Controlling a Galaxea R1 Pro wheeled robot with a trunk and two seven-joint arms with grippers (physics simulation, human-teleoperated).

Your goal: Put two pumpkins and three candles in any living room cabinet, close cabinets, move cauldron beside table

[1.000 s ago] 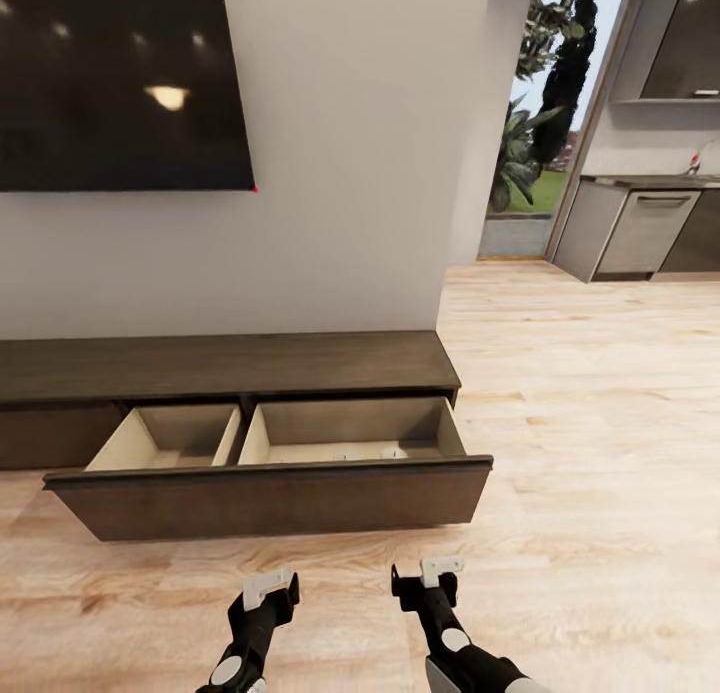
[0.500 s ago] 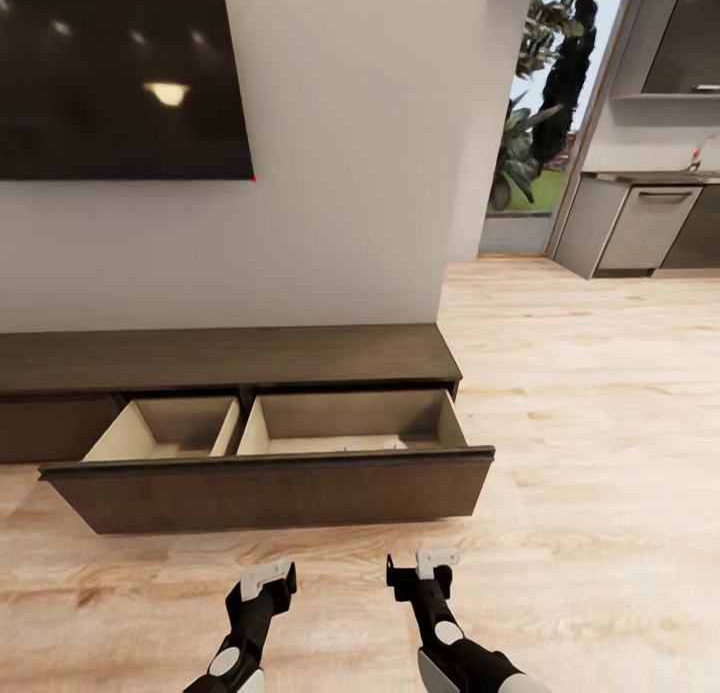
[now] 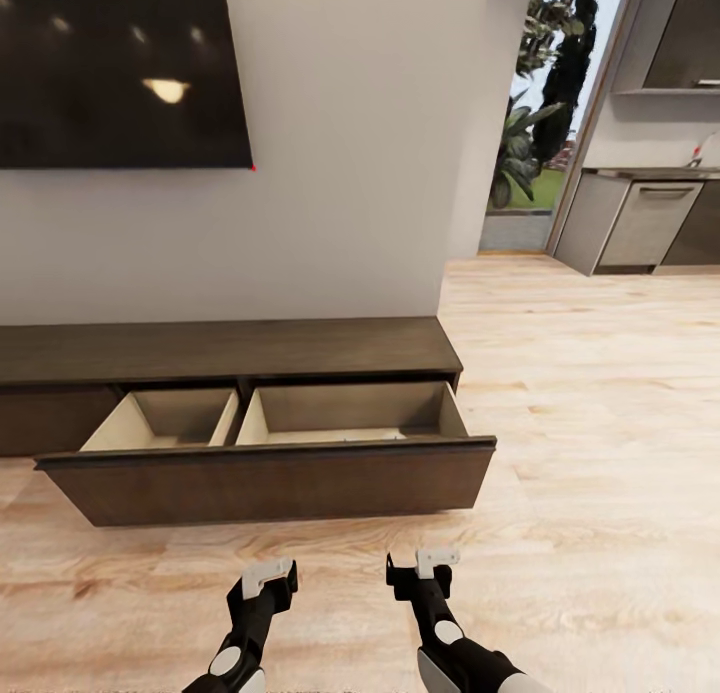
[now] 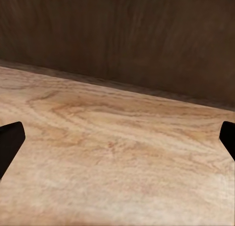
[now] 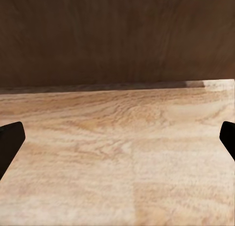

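Cabinet (image 3: 230,351): its wide drawer (image 3: 270,478) stands pulled out before you.
Left gripper (image 3: 268,580): fingers spread, empty.
Right gripper (image 3: 424,570): fingers spread, empty.

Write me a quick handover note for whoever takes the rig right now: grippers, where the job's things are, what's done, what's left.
Left gripper and right gripper: both open, empty, low over the wood floor, facing the cabinet.
The cabinet's wide drawer stands pulled out. Pale shapes at the bottom of its right compartment are too hidden to identify.
Left: close that drawer. Pumpkins, cauldron and table: location unconfirmed from here.
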